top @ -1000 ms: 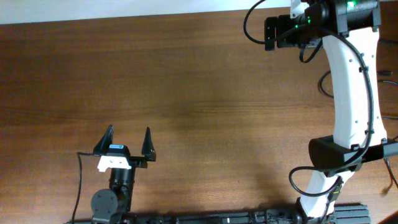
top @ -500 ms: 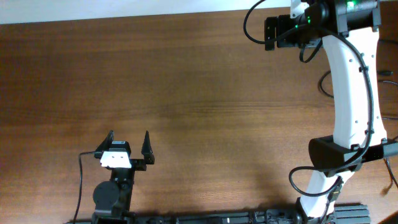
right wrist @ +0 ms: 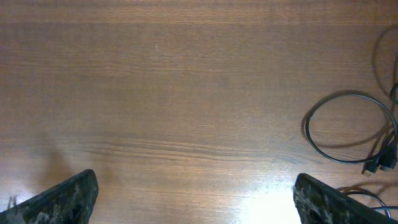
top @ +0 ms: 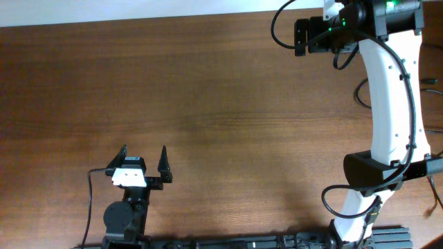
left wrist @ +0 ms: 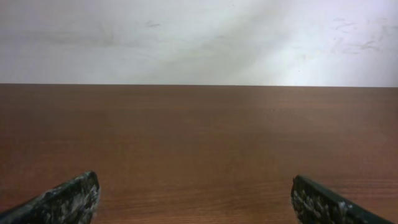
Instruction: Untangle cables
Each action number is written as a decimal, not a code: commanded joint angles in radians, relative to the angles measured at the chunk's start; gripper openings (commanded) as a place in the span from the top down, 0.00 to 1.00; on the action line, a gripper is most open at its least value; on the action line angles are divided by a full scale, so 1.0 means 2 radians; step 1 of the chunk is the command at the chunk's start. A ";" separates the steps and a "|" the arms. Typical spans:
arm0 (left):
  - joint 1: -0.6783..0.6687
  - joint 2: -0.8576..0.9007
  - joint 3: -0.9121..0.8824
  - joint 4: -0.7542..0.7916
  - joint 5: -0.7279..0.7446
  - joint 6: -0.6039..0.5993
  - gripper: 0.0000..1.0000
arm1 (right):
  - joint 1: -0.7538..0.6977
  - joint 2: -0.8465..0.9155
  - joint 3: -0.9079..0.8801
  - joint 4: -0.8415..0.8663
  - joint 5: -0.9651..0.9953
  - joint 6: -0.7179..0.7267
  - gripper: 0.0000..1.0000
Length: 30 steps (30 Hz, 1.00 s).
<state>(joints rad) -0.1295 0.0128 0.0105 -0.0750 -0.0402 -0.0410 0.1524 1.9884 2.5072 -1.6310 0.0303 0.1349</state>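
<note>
**Desk:** What does the overhead give you?

**Operator:** My left gripper sits at 7 o'clock above the table, jaws spread, with nothing between them. My right gripper is up at 1 o'clock, and from here I can't read its jaws. A thin dark curve shows beside the white arm at 3 o'clock. I can't tell whether it is one of the cables.

**Desk:** Left wrist?

**Operator:** Only bare table and a pale wall. The left gripper has its fingers far apart at the bottom corners. No cord in sight.

**Desk:** Right wrist?

**Operator:** There they are. The cables lie flat on the table at 3 to 4 o'clock, well apart from the right gripper, whose jaws stand wide and empty. One cord makes an open loop. A small plug lies at the loop's 5 o'clock. More strands run off the right edge, so I can't see how they cross.

**Desk:** How will they handle?

**Operator:** Light and limp, I reckon. Thin cord will sag and drag rather than lift as one piece, and it may slip through the jaws. I would pinch the loop at its 9 o'clock, where nothing overlaps. The other choice is just behind the plug, where the stiffer body gives a stop. I would pull slowly, or a hidden crossing may tighten.
</note>
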 commanded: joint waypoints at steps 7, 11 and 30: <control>0.000 -0.004 -0.001 -0.005 0.010 0.004 0.01 | 0.002 -0.001 -0.001 0.000 0.008 0.000 0.01; 0.000 -0.004 -0.001 -0.005 0.010 0.004 0.01 | 0.002 -0.001 -0.001 -0.001 0.014 -0.002 0.01; 0.000 -0.004 -0.001 -0.005 0.010 0.004 0.01 | -0.005 -0.207 -0.324 0.239 0.050 0.019 0.01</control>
<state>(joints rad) -0.1295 0.0128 0.0105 -0.0757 -0.0353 -0.0410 0.1493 1.7210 2.0651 -1.2427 0.1150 0.1600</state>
